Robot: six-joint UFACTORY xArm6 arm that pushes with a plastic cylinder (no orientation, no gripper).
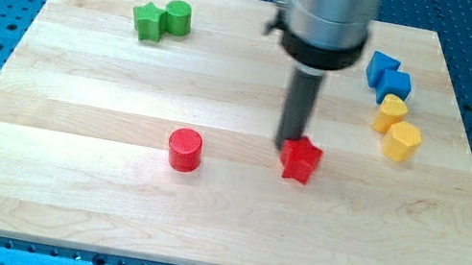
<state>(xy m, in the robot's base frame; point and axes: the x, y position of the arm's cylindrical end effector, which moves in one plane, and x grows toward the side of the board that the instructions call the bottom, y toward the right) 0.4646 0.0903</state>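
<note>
My tip point(289, 145) is touching the top-left edge of the red star-shaped block point(301, 160), sitting mid-board on the wooden board point(62, 180); the bare rod is holding nothing.

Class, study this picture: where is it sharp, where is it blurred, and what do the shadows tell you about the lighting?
Camera view: the blocks look fairly sharp, e.g. the red cylinder; the arm's grey housing at the view's top is blurred; my tip meets the red star block; shadows are short and soft, so lighting is even; no strong glare on the wooden board.
</note>
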